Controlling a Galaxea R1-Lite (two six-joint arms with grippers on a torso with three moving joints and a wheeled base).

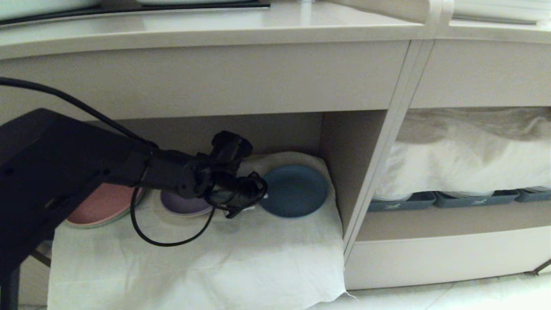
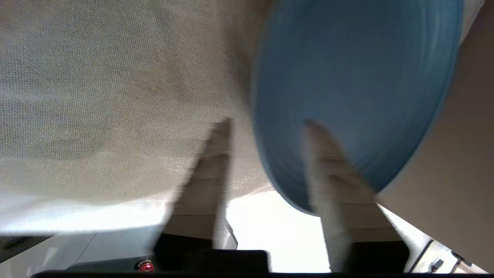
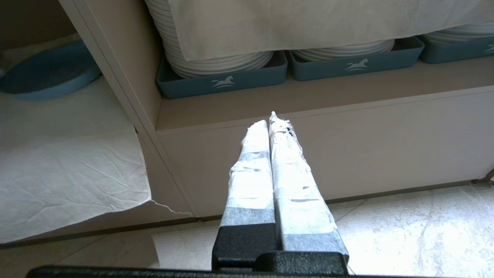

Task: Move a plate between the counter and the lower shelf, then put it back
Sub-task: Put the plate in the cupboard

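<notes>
While resting flat on the lower shelf [image 1: 202,258], light stiff plate [image 1: 294,190] straddled at near rim by parted left claw [image 2: 266,154]; pinch rim there, slippery; right claw [image 3: 272,121] clenched empty.

Black left arm [image 1: 86,168] stretched out level, its left gripper [image 2: 266,131] with tape-wrapped fingers [image 2: 328,162] standing apart. Right gripper [image 3: 272,121] hanging low, pale taped fingers [image 3: 251,170] pressed tight together.
</notes>
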